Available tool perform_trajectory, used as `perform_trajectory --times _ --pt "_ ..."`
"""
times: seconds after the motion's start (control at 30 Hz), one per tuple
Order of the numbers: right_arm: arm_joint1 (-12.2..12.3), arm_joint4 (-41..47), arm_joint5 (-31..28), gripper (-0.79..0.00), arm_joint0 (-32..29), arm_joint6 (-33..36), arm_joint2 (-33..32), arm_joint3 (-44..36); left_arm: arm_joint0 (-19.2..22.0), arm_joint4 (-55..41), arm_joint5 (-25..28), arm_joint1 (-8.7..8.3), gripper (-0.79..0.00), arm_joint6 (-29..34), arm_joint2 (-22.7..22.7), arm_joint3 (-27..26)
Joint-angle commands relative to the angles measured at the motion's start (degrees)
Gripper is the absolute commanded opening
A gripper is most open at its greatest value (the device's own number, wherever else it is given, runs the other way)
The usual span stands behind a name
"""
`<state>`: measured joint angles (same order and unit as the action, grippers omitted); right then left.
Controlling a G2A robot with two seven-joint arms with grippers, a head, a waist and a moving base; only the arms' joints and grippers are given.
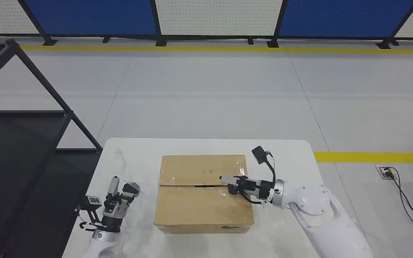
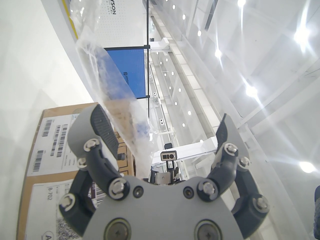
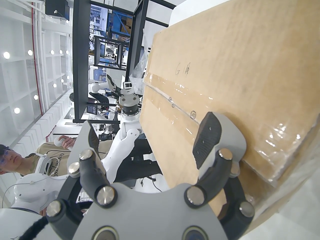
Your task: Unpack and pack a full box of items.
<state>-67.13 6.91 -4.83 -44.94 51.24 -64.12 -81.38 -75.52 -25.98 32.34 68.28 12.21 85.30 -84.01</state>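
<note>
box (image 1: 204, 197) shut mid desk (image 1: 290, 155), taped seam along its long axis, side to side. right gripper (image 1: 226, 183) at seam's right end, left gripper (image 1: 124, 186) left of box by clear film (image 2: 110, 81); both fingers wide, empty.

Cardboard box (image 1: 193, 206): brown, rectangular, top flaps closed, clear tape along the centre seam. Lies flat at mid-worktop (image 1: 290, 161). Barcode labels on one side face.

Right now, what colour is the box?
Brown cardboard box, clear tape along its seam; best in the right wrist view.
</note>
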Motion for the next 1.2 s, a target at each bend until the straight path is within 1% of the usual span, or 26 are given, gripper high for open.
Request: perform_trajectory --times 0.0,0.2,0.3,0.47,0.63,0.7,0.8,1.03,1.17 --pt "0.0 0.0 0.0 0.000 0.0 0.0 0.0 0.0 0.4 -0.7 -0.5 0.03 0.000 1.1 0.1 -0.3" --pt "0.0 0.2 -0.1 0.000 0.0 0.1 -0.1 0.0 1.1 -0.5 -0.3 -0.08 0.000 5.6 0.6 -1.2" --pt "0.1 0.2 -0.1 0.000 0.0 0.1 -0.1 0.0 0.8 0.6 0.3 -0.09 0.000 6.7 0.7 -2.1" --pt "0.1 0.2 0.0 0.000 0.0 0.0 -0.1 0.0 -0.5 1.7 2.3 -0.01 0.000 6.6 1.2 -4.4" --pt "0.1 0.2 -0.1 0.000 0.1 0.1 0.0 0.0 -2.1 5.0 3.6 0.09 0.000 5.0 1.9 -7.3" --pt "0.0 0.2 0.1 0.000 0.3 0.2 0.2 0.1 -2.1 6.2 2.9 0.12 0.000 4.8 1.8 -8.3" --pt "0.0 0.2 0.0 0.000 0.4 0.2 0.4 0.2 -1.0 7.4 1.1 0.20 0.000 4.8 1.3 -8.5" --pt "0.1 0.5 -0.4 0.000 0.3 0.3 0.1 0.3 0.7 10.7 -1.3 0.33 0.000 6.0 -0.1 -10.1" --pt "0.2 0.6 -0.6 0.000 0.1 0.4 -0.3 0.5 1.1 12.7 -1.4 0.44 0.000 6.3 -1.1 -11.4"
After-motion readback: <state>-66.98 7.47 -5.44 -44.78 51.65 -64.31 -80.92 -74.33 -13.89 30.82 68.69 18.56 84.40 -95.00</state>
